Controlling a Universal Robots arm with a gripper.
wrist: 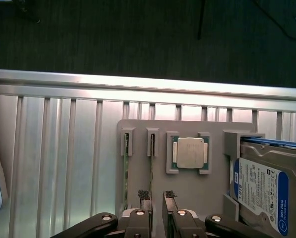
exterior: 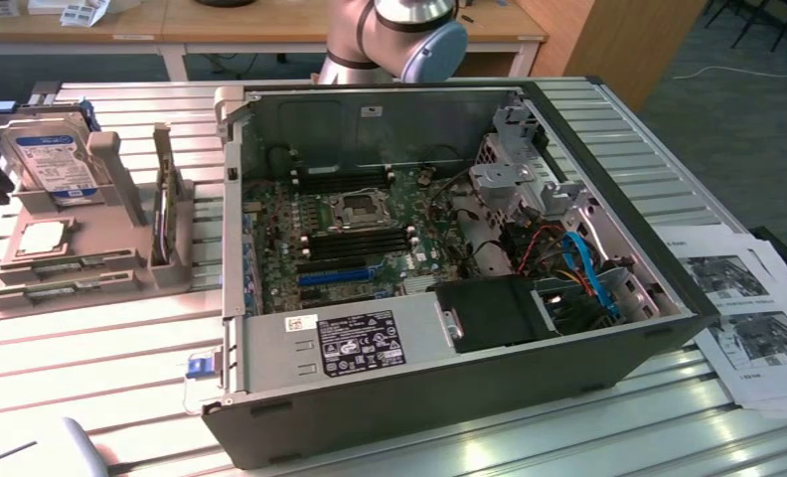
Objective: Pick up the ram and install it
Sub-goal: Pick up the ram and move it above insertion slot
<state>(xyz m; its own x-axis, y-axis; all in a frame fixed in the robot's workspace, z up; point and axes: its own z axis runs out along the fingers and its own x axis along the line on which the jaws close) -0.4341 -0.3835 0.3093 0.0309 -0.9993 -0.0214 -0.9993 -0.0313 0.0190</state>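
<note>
End effector (wrist: 156,196) released, jaws spread, hovering just above the grey holder tray (wrist: 200,186) on the slatted surface (wrist: 53,148). The tray holds the ram (wrist: 151,166) on edge in a slot directly ahead of the fingertips, a second stick (wrist: 125,168) beside it, a processor (wrist: 190,152), and a hard drive (wrist: 267,193) labelled WD Blue. An open computer case (exterior: 407,397) stands beside the tray, containing the motherboard (exterior: 341,238).

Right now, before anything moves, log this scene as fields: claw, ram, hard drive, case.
claw: open, holding nothing, over the grey holder
ram: two green sticks on edge in the holder; claw nearest the one beside the processor
hard drive: in the holder, on the processor's other side
case: side open, motherboard exposed
</note>
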